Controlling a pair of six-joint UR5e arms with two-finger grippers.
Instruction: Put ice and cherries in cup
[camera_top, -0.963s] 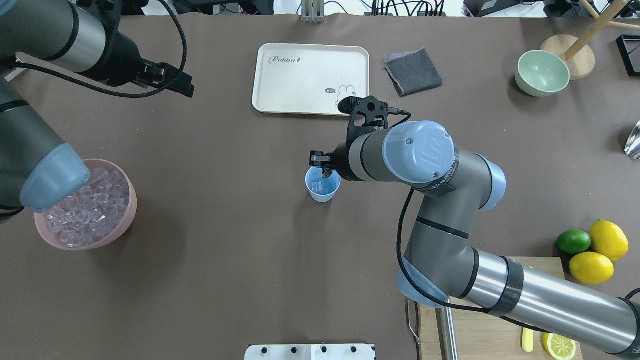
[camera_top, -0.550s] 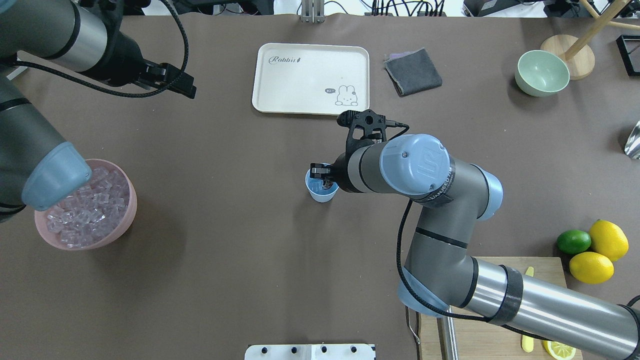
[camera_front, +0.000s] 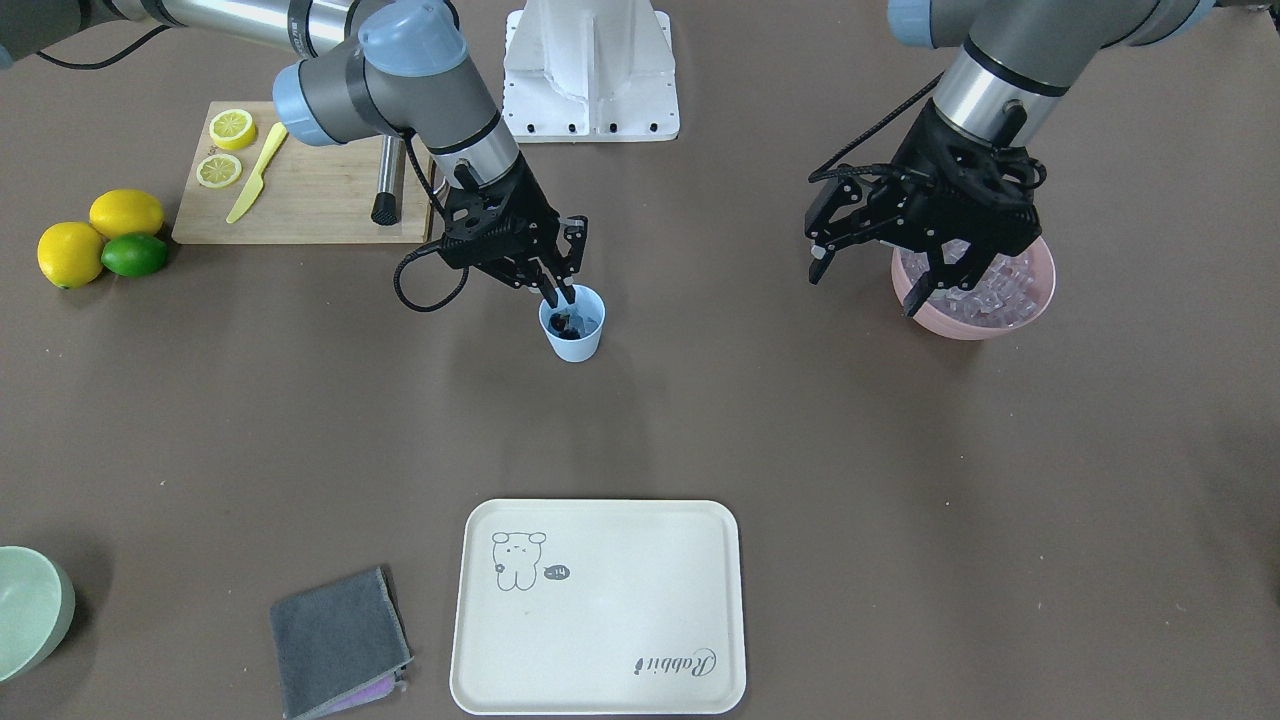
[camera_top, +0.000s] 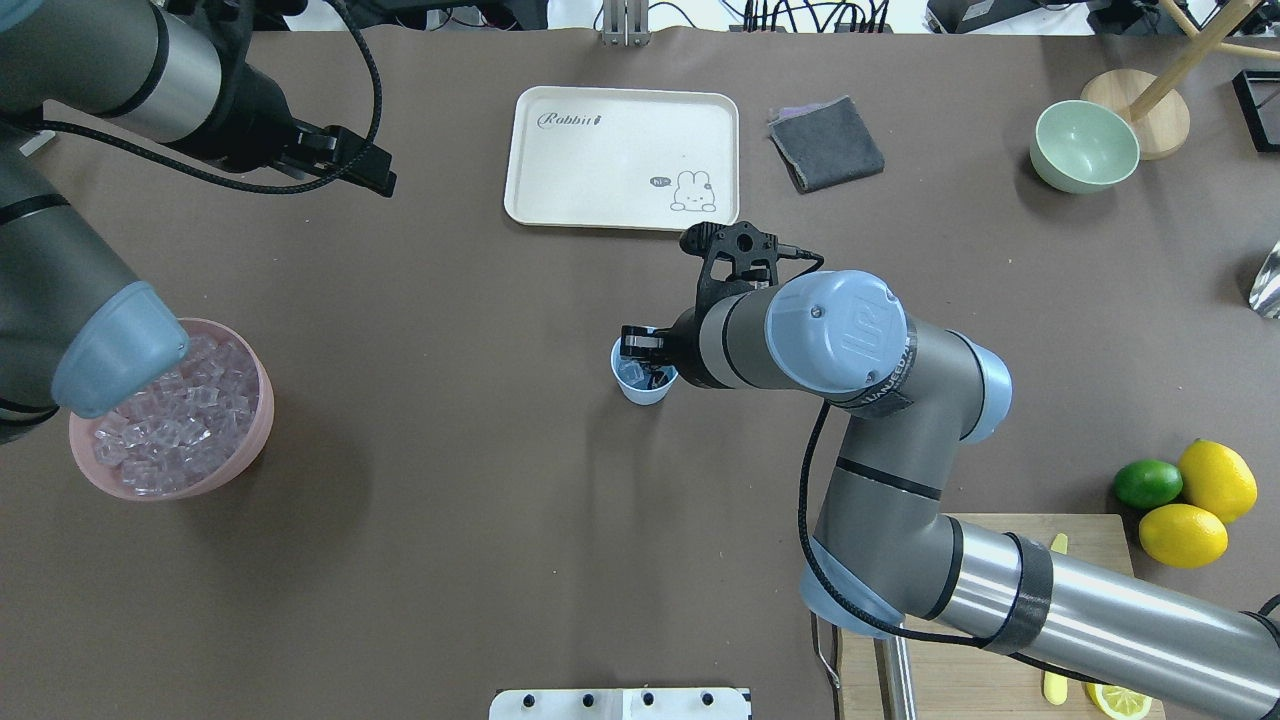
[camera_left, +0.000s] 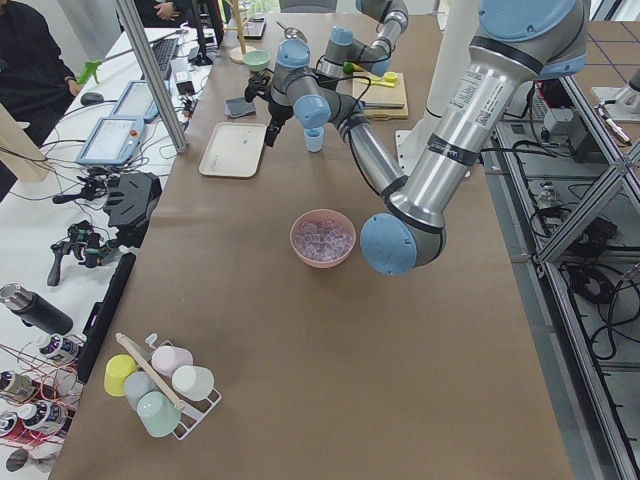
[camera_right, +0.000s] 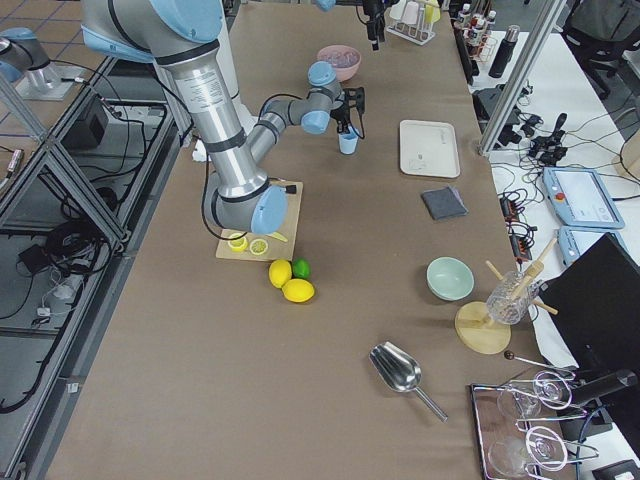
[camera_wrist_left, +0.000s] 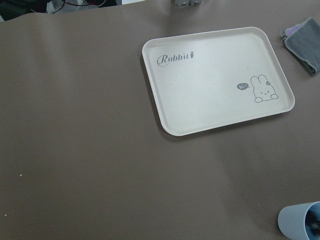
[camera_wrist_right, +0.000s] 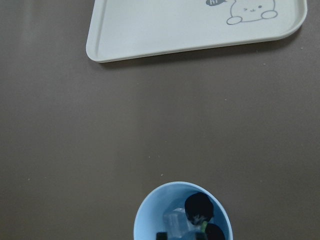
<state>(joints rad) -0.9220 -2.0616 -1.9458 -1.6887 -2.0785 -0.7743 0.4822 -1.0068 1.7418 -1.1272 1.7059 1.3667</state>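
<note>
The pale blue cup (camera_top: 640, 387) (camera_front: 575, 342) stands mid-table. My right gripper (camera_top: 650, 366) (camera_front: 555, 296) reaches down into its mouth, fingers opening, letting go of the dark cherries (camera_wrist_right: 198, 206), which sit low inside the cup (camera_wrist_right: 150, 210) beside a clear cube of ice (camera_wrist_right: 175, 220). More ice (camera_top: 170, 420) (camera_front: 990, 290) fills the pink bowl (camera_top: 255, 440) at the table's left. My left gripper (camera_top: 362, 170) (camera_front: 865, 285) hangs open, nothing between its fingers, high above the table beyond the bowl.
A cream rabbit tray (camera_top: 620, 155) lies behind the cup, a grey cloth (camera_top: 825, 145) beside it. A pale green bowl (camera_top: 1085, 145) sits at the far right. Lemons and a lime (camera_top: 1144, 486) lie beside the cutting board (camera_front: 300, 200). A metal scoop (camera_right: 400, 370) lies farther off.
My right gripper has begun to open at the cup's mouth, letting go of the cherries inside. The left gripper has hardly moved.
</note>
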